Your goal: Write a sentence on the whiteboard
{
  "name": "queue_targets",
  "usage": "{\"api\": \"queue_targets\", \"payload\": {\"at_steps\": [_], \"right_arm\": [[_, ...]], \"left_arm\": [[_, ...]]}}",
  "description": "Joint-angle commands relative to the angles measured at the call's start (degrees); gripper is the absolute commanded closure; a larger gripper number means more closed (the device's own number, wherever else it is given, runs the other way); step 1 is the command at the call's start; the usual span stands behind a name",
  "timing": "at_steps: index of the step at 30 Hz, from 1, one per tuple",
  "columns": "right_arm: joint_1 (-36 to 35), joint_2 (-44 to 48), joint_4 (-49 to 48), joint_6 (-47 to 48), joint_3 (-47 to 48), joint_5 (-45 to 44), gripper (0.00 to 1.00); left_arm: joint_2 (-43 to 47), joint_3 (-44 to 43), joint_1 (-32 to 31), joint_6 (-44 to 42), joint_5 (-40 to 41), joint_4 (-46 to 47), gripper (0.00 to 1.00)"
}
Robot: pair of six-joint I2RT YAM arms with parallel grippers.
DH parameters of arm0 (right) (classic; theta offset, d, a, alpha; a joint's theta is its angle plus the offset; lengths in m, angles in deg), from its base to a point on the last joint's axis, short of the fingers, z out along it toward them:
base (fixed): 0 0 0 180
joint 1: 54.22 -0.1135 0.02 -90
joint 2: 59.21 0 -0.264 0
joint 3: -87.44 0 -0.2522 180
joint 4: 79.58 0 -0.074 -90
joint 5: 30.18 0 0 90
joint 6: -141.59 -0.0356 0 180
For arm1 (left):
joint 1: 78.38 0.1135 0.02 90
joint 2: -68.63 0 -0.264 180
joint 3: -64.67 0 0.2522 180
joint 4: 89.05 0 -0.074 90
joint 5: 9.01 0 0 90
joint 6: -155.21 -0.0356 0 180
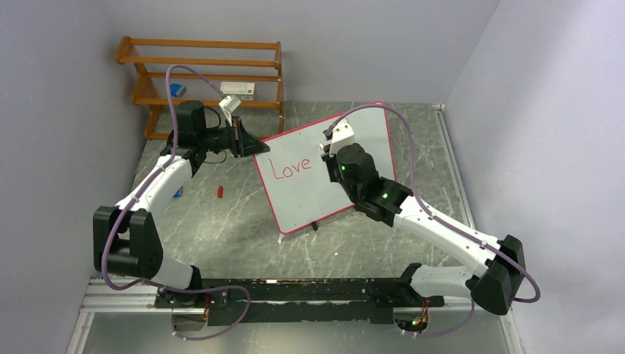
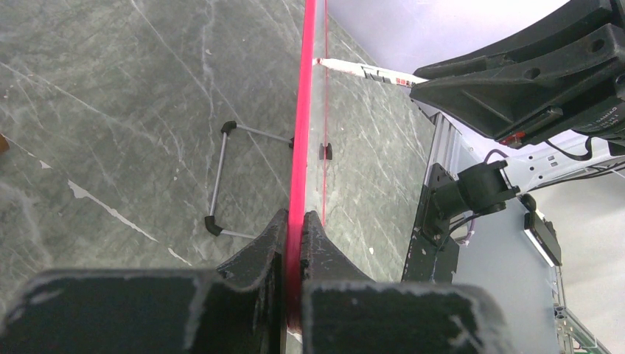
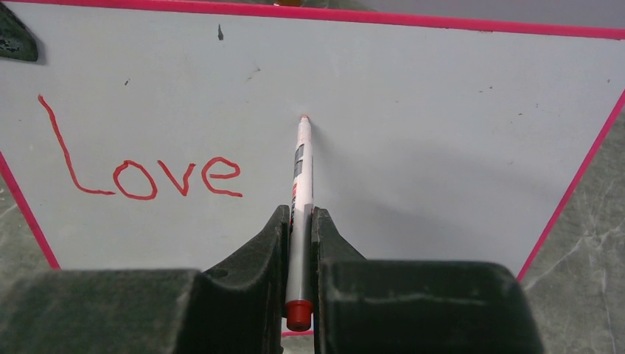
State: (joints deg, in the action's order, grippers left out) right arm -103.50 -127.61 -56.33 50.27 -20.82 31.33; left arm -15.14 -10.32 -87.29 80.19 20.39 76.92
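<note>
The whiteboard (image 1: 302, 188), white with a pink-red frame, stands tilted on the table. The red word "Love" (image 1: 290, 168) is on its left part; it also shows in the right wrist view (image 3: 140, 166). My left gripper (image 1: 247, 140) is shut on the board's top left edge; the left wrist view shows its jaws clamped on the pink frame (image 2: 298, 147). My right gripper (image 3: 298, 221) is shut on a white marker (image 3: 301, 192) with a red end. The marker tip touches the board to the right of "Love". The marker also shows in the left wrist view (image 2: 368, 72).
A wooden slatted rack (image 1: 203, 81) stands at the back left against the wall. A small red cap (image 1: 220, 192) lies on the grey table left of the board. The board's wire stand (image 2: 221, 181) and black feet rest on the table. Walls close in on both sides.
</note>
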Motion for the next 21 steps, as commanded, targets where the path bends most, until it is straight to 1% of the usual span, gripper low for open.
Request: {"api": "queue_targets", "payload": {"at_steps": [1,21], "right_arm": [[0.56,-0.59,2.08,-1.19,0.60,0.94,1.00],[0.52,1.01,7.13,-4.52,-2.23,1.73,1.00]], "left_arm": [[-2.01,0.77,-1.64,-3.12,2.04,-4.96,0.95],[-2.10,0.68,-1.64,-3.32,2.22,-5.18,0.95]]}}
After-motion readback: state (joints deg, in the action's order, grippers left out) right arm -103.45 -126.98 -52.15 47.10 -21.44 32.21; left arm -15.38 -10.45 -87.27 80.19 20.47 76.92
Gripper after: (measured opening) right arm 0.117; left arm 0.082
